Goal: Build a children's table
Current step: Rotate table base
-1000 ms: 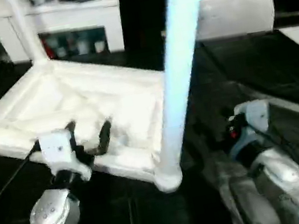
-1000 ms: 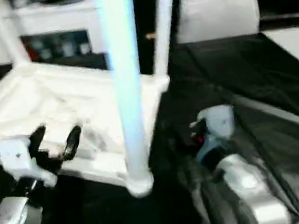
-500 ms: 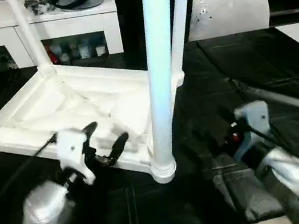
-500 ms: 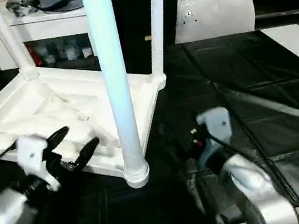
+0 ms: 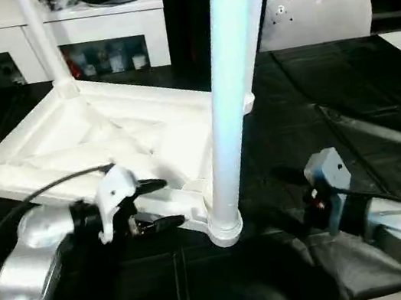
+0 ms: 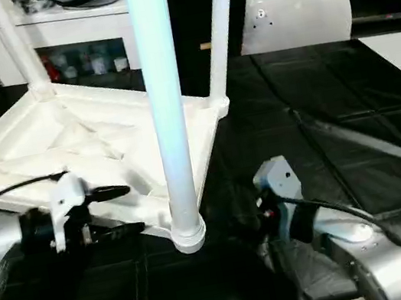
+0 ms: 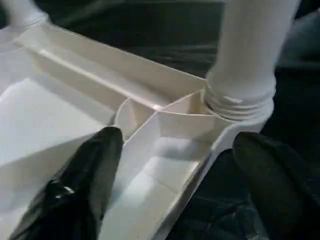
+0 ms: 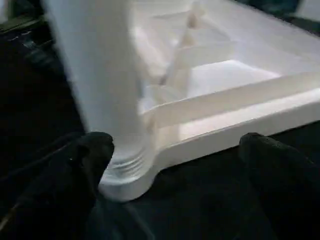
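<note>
Left end effector [image 5: 152,203], lower left of the left eye frame: fingers spread, one above and one below the near rim of the tabletop [image 5: 107,147], straddling without clamping. Right end effector [image 8: 175,165], lower right: released, fingers wide apart and empty, to the right of the near corner socket and the leg [image 5: 226,99] standing in it.

Tabletop upside down, centre-left, on the black-covered desk [image 5: 350,116].

Likely step: checking or seating the near leg. Next move probably needs a firm hold on the rim, then a grip on the leg.

Count: one tabletop, four legs visible, two end effectors.
</note>
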Available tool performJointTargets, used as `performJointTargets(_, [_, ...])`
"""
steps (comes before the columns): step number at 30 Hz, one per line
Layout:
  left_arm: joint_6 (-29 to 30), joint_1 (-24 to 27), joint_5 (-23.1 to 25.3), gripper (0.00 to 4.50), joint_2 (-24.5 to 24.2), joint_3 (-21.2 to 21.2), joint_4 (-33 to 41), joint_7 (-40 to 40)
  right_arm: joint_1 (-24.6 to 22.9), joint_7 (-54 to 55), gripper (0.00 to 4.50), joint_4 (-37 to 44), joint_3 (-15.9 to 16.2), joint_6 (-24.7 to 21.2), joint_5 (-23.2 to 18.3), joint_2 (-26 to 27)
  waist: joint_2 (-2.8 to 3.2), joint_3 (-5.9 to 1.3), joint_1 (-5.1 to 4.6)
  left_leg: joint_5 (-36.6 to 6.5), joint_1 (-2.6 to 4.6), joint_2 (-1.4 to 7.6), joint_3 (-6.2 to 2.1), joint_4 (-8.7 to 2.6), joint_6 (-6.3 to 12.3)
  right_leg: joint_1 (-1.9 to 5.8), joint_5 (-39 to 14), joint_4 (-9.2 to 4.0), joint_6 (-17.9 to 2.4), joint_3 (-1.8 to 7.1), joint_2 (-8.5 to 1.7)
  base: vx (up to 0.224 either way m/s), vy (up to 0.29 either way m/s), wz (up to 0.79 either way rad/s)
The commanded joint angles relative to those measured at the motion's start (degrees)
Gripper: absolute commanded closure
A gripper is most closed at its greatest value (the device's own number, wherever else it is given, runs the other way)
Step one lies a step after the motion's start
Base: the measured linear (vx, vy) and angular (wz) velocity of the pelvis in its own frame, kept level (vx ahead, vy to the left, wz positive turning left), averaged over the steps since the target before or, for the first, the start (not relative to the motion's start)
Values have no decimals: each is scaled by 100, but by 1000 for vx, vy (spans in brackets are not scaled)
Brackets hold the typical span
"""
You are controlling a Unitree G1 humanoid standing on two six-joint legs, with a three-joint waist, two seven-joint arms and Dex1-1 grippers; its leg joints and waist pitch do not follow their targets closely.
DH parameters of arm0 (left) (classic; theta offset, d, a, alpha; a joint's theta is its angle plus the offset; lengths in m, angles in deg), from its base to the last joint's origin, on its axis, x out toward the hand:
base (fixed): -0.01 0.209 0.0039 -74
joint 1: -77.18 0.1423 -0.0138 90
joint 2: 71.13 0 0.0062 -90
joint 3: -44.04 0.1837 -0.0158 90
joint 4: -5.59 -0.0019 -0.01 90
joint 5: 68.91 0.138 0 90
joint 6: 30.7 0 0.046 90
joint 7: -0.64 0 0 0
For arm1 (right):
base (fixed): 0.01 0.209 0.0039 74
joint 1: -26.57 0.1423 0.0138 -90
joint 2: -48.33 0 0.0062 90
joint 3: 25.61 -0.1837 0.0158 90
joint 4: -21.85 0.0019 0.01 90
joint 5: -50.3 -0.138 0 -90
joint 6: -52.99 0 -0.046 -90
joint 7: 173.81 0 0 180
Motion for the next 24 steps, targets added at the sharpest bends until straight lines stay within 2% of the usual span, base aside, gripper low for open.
performJointTargets(1, [-297, -259, 281, 87, -18, 269, -425, -320, 9, -237, 0, 157, 104, -86, -86, -151, 49, -245, 17, -355, 10, 430, -77, -475, 306, 263, -128, -417, -1293, 308, -632, 0, 0, 0])
performJointTargets(3, [-380, -430, 367, 107, 5, 372, -652, -442, -21, -313, 0, 220, 149, -124, -107, -208, 72, -258, 17, -334, 7, 446, -85, -473, 261, 263, -50, -395, -1320, 307, -648, 0, 0, 0])
performJointTargets(10, [-888, -981, 753, 156, 78, 695, -1399, -707, -118, -668, 0, 438, 297, -329, -280, -503, 41, -270, 36, -228, -10, 450, -86, -461, 309, 284, 176, -381, -1424, 301, -662, 0, 0, 0])
performJointTargets(14, [-1164, -1291, 903, 194, 170, 806, -1838, -846, -76, -769, 0, 434, 419, -264, -192, -535, 39, -268, 49, -243, -11, 455, -86, -461, 302, 281, 58, -400, -1430, 303, -675, 0, 0, 0])
performJointTargets(16, [-1413, -1522, 1055, 197, 210, 923, -2165, -981, -33, -773, 0, 411, 505, -241, -168, -553, 28, -269, 53, -237, -8, 456, -86, -462, 297, 279, 47, -399, -1432, 302, -673, 0, 0, 0])
performJointTargets(23, [-1626, -1793, 1168, 260, 321, 1104, -2487, -1346, 14, -842, 0, 385, 561, -248, -128, -567, 30, -280, 69, -146, -5, 480, -86, -459, 311, 286, 272, -363, -1510, 302, -702, 0, 0, 0])
performJointTargets(24, [-1683, -1858, 1183, 272, 366, 1137, -2590, -1442, 37, -837, 0, 350, 578, -219, -106, -560, 15, -281, 69, -161, -4, 478, -83, -459, 312, 290, 258, -368, -1512, 303, -700, 0, 0, 0])
